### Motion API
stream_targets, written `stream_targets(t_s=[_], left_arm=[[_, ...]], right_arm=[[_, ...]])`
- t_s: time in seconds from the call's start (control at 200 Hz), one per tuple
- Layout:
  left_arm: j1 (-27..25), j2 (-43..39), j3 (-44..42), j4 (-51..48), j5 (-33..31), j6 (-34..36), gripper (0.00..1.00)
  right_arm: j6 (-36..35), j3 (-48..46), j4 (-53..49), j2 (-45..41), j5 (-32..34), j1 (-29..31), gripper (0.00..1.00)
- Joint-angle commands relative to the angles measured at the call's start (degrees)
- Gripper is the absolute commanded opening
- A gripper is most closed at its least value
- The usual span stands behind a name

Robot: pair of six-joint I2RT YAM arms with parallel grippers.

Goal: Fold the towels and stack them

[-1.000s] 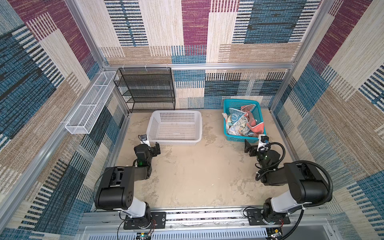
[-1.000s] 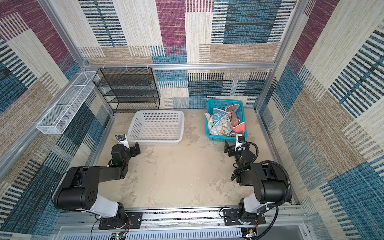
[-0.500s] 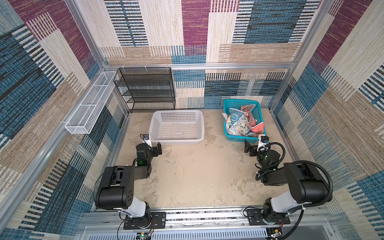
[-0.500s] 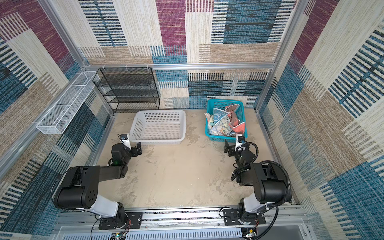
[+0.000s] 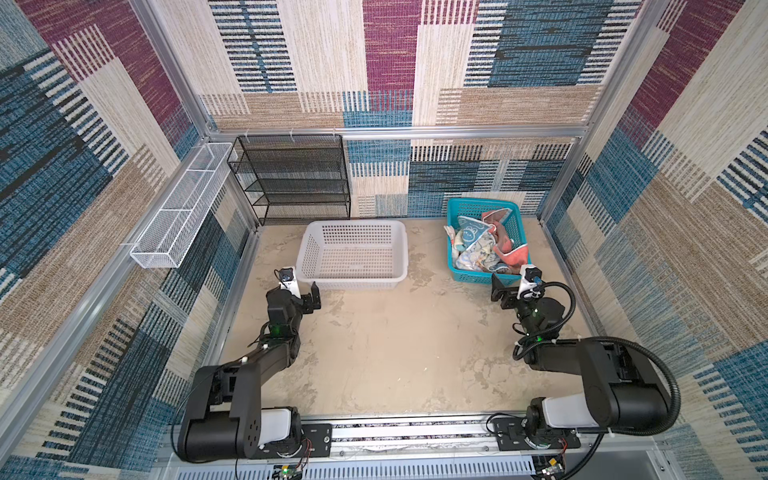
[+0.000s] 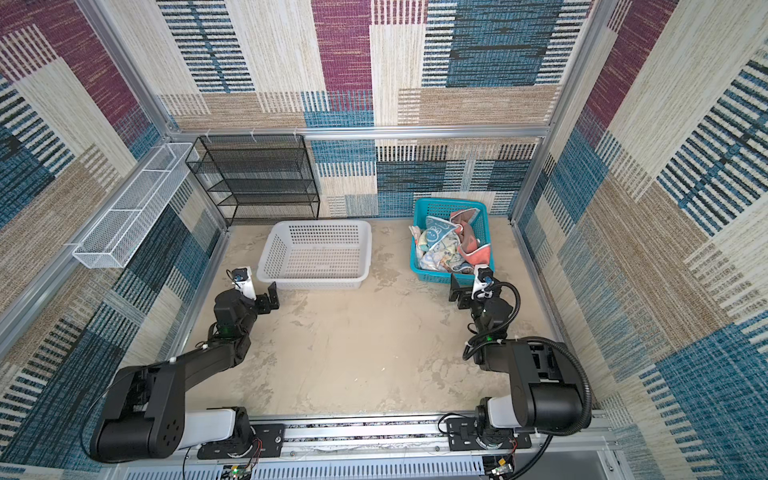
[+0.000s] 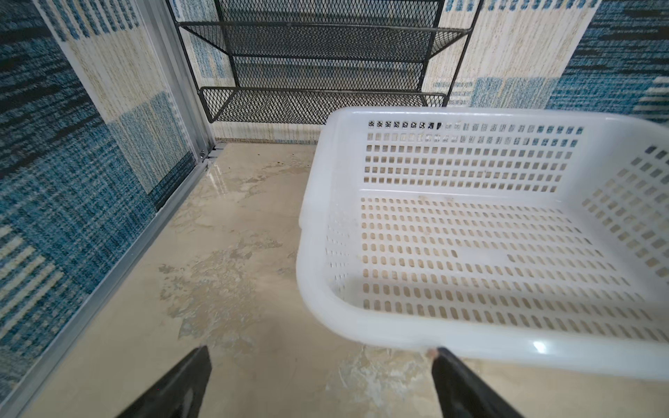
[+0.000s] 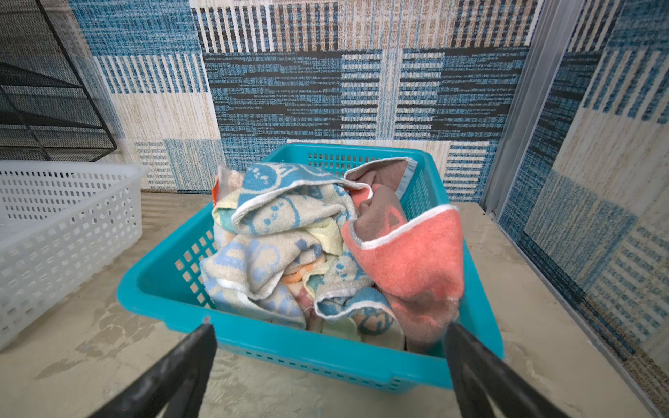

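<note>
The towels lie crumpled in a heap inside a teal basket at the back right. In the right wrist view the towels show blue cartoon prints and pale yellow, and a coral-orange one drapes over the side. My right gripper hangs open just in front of the teal basket's near wall, holding nothing. My left gripper is open and empty at the near left corner of a white basket.
The white perforated basket holds nothing and stands left of the teal one; its side also shows in the right wrist view. A black mesh rack stands against the back wall. A white wire tray hangs on the left wall.
My left gripper has crept slightly toward the white basket's corner, and that basket sits a touch further right. The right arm has risen slightly and the towels have not moved.
</note>
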Motion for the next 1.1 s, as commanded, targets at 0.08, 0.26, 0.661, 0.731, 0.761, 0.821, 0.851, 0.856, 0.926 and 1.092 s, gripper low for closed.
stream_targets(t_s=[0.08, 0.26, 0.661, 0.731, 0.761, 0.821, 0.851, 0.856, 0.926, 1.092], left_arm=[[-0.4, -5.0, 8.22, -25.34, -4.37, -7.49, 1.0], [-6.14, -8.92, 10.58, -32.28, -6.44, -10.03, 1.0], [-29.33, 9.98, 34.61, -44.19, -8.54, -15.34, 1.0], [-32.01, 15.2, 40.61, -46.16, -7.12, -14.52, 1.0], [-33.51, 17.46, 43.35, -47.56, -8.3, -14.26, 1.0], [-35.2, 22.59, 49.55, -51.55, -9.37, -14.25, 1.0], [-35.7, 25.03, 52.35, -53.69, -9.77, -14.57, 1.0], [-35.73, 25.55, 53.01, -54.04, -9.84, -14.67, 1.0], [-36.56, 31.39, 59.96, -58.66, -9.84, -15.13, 1.0], [-37.5, 41.24, 72.03, -66.4, -11.17, -16.66, 1.0]], right_arm=[[3.88, 5.13, -16.31, -4.36, 4.89, 0.78, 1.0], [7.18, 10.96, -28.0, -7.73, 6.84, 2.02, 1.0], [13.99, 22.47, -47.31, -7.42, 5.9, 3.97, 1.0], [14.47, 23.72, -48.98, -6.97, 5.45, 4.05, 1.0], [14.55, 24.14, -49.45, -6.76, 5.09, 4.06, 1.0], [14.7, 24.82, -49.93, -6.32, 4.6, 4.06, 1.0], [14.57, 25.28, -50.11, -5.92, 4.32, 4.02, 1.0], [14.55, 25.29, -50.09, -5.86, 4.3, 4.04, 1.0], [14.51, 25.97, -50.08, -5.12, 3.64, 4.04, 1.0], [14.53, 27.34, -49.98, -3.22, 1.54, 4.17, 1.0]])
